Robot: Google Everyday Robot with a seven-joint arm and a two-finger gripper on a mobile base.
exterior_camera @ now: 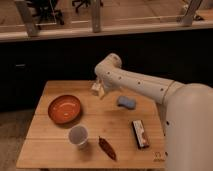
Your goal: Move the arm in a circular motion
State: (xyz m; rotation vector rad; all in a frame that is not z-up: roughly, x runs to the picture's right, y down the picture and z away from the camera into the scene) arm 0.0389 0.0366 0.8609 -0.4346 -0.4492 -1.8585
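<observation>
Camera view: arm [145, 86] reaches over table [50, 150], pincer [98, 90] near bowl [64, 108], grip state unclear

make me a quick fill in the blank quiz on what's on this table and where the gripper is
1. The round orange bowl lies near the wooden table's ____ edge.
2. The soft blue sponge lies to the ____ of the gripper.
3. The gripper on the large white robot arm hangs over the table's ____ edge.

Missing words: left; right; far
</observation>
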